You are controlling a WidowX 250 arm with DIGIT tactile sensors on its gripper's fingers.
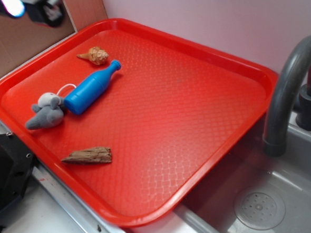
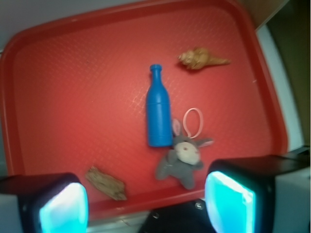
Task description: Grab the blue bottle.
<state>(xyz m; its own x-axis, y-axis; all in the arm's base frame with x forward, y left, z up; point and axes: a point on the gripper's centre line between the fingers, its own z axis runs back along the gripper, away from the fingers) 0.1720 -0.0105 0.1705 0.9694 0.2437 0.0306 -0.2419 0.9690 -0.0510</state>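
Four small items lie on the red tray [image 1: 219, 115], which sits beside a grey sink [image 1: 276, 208] with a dark curved faucet [image 1: 286, 87].

Blue bottle [image 1: 91, 89]: lying on its side on the tray floor, near the tray's left portion as the exterior view shows it. Its cap end points toward the shell [image 1: 96, 55], which rests just beyond the cap without touching it. The bottle's base end lies against the grey plush mouse [image 1: 46, 114]; in the wrist view the mouse's ear appears to touch the base, and a pale loop cord [image 2: 194, 121] lies just beside the bottle on the mouse side.

Wood piece [image 1: 88, 155]: well apart from the bottle, past the mouse, close to the tray's near rim.

Gripper [image 2: 146, 201]: raised above the bottle, off the tray's edge, touching nothing. Its two fingers [image 2: 228, 199], with glowing cyan pads, stand spread wide with empty space between them. In the wrist view the bottle lies beyond the gap between the fingers, roughly centred.
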